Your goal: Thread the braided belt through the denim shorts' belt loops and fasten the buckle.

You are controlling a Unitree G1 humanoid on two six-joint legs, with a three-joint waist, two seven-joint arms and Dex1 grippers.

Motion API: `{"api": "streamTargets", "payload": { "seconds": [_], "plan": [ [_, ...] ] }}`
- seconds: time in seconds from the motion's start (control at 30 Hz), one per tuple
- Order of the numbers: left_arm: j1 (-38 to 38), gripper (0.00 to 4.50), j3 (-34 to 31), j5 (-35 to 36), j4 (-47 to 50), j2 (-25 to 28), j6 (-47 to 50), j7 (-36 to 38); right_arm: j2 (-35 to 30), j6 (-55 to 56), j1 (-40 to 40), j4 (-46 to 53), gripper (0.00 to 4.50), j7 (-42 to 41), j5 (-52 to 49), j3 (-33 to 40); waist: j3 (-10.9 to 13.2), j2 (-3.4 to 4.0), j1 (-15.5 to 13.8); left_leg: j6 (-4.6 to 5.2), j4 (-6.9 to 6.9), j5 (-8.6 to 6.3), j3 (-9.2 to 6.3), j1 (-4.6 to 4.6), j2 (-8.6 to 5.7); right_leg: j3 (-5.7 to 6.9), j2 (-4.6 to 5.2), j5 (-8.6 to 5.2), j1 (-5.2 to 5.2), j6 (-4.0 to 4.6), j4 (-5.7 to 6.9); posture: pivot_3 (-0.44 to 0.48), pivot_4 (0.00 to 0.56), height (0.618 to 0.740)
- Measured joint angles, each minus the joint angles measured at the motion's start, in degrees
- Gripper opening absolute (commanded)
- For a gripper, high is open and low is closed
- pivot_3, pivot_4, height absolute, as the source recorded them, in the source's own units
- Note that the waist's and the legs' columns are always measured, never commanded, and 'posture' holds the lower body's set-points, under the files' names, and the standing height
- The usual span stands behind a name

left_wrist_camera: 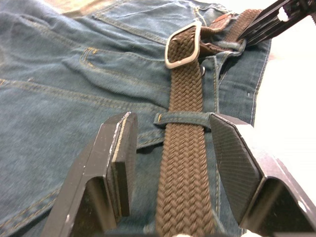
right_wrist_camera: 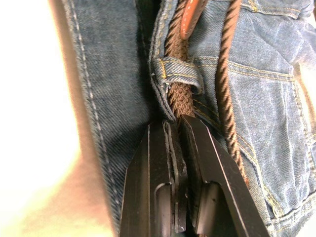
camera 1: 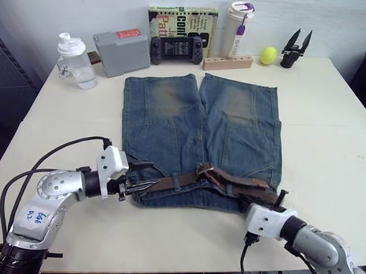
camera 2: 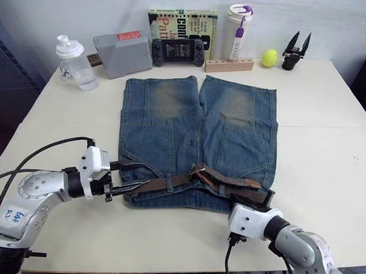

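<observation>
The denim shorts lie flat on the desk, legs pointing to 12 o'clock and waistband at 6 o'clock. The braided belt runs along the waistband, passing under a belt loop, with the buckle sitting mid-waist. Threading seems partly done; fastening is not yet done. The left gripper reaches in level from 9 o'clock, its fingers spread either side of the belt without gripping it. The right gripper, coming from 5 o'clock, has its fingers pressed together, pinching the belt just below another loop. Next likely calls for feeding the belt onward toward the buckle.
</observation>
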State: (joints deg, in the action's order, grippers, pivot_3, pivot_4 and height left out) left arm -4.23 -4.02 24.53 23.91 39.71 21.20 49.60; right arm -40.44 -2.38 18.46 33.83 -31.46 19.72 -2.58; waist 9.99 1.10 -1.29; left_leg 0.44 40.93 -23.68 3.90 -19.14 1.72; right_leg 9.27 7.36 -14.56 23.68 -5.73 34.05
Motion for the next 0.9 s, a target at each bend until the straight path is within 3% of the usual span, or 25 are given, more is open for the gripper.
{"api": "streamTargets", "payload": {
  "seconds": [0.1,0.2,0.53,0.73,0.87,0.9],
  "plan": [
    [0.6,3.26,0.6,-0.4,0.0,-0.5,-0.7,-0.1,1.0,0.1,-0.4,-0.4,0.0,1.1,1.8,-1.1,0.0,-0.02,0.0,-0.01,0.0,-0.01,0.0,0.0,0.03,0.0,-0.03,0.0,0.0,0.0,0.0,0.0,0.15,0.722],
    [0.7,4.48,0.7,-1.1,0.0,-0.4,-1.2,-0.2,2.1,0.0,-1.5,-0.9,0.0,1.9,3.5,-2.2,-0.1,-0.09,0.2,-0.03,0.0,-0.01,-0.01,0.02,0.05,-0.01,-0.05,-0.01,0.0,0.01,0.0,0.0,0.15,0.722],
    [0.4,4.48,5.7,-17.6,-3.3,0.2,-13.1,-5.3,3.9,-0.2,-3.2,-2.2,0.0,2.5,5.1,-3.4,-0.1,-0.12,0.2,-0.03,-0.02,-0.01,0.0,0.01,0.05,0.0,-0.06,-0.01,0.01,0.02,0.0,0.0,0.15,0.722],
    [0.4,4.48,6.4,-23.5,-4.1,-0.6,-18.5,-8.7,4.2,-0.3,-3.8,-2.4,0.0,2.3,5.1,-3.6,-0.1,-0.13,0.2,-0.03,-0.02,-0.01,-0.01,0.01,0.05,0.0,-0.05,-0.01,0.01,0.02,0.01,0.0,0.15,0.722],
    [1.2,3.43,6.4,-25.2,-4.1,-0.6,-20.3,-9.5,4.2,-0.4,-4.2,-2.5,0.0,2.2,5.1,-3.8,-0.1,-0.13,0.2,-0.02,-0.02,-0.01,-0.02,0.02,0.06,0.0,-0.04,-0.01,0.02,0.03,0.02,0.0,0.15,0.722],
    [2.4,2.95,6.4,-25.9,-4.0,-0.4,-21.2,-9.5,4.3,-0.4,-4.4,-2.6,0.0,2.2,5.1,-3.9,-0.1,-0.13,0.3,-0.02,-0.03,-0.02,-0.04,0.02,0.06,-0.01,-0.04,-0.01,0.02,0.02,0.02,0.0,0.15,0.722]
  ]
}}
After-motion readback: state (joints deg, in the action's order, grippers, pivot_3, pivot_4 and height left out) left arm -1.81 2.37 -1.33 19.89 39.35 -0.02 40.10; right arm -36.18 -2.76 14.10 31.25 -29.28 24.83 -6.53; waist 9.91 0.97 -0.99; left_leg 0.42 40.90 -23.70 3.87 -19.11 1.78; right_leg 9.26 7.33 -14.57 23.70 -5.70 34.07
